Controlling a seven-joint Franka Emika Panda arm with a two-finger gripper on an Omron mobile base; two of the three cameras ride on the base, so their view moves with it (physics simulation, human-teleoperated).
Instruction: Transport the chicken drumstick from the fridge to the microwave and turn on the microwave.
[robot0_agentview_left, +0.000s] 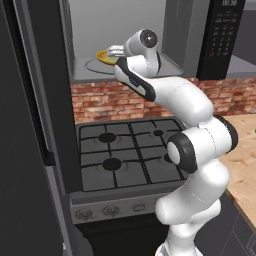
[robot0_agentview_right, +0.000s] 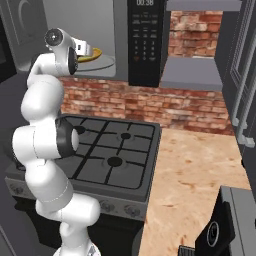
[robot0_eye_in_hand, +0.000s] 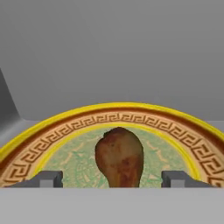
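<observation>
The chicken drumstick (robot0_eye_in_hand: 119, 159), brown and lumpy, lies on a yellow-rimmed patterned plate (robot0_eye_in_hand: 131, 117). The plate (robot0_agentview_left: 103, 56) rests on the turntable (robot0_agentview_left: 95, 67) inside the microwave (robot0_agentview_left: 120, 30), whose door stands open. My gripper (robot0_eye_in_hand: 112, 179) reaches into the cavity at the plate's near edge. It is open, its fingertips (robot0_eye_in_hand: 48, 178) wide apart on either side of the drumstick and touching nothing. From the right I see the gripper (robot0_agentview_right: 86, 50) at the plate (robot0_agentview_right: 92, 54), left of the microwave's black button panel (robot0_agentview_right: 145, 40). A tall dark-grey unit with long handles (robot0_agentview_right: 240, 75), probably the fridge, stands at the far right.
A gas stove (robot0_agentview_left: 130, 150) lies below the microwave, in front of a brick wall (robot0_agentview_right: 165, 107). A wooden counter (robot0_agentview_right: 195, 170) runs to the stove's right. The open microwave door (robot0_agentview_left: 45, 100) hangs close on the left of the arm.
</observation>
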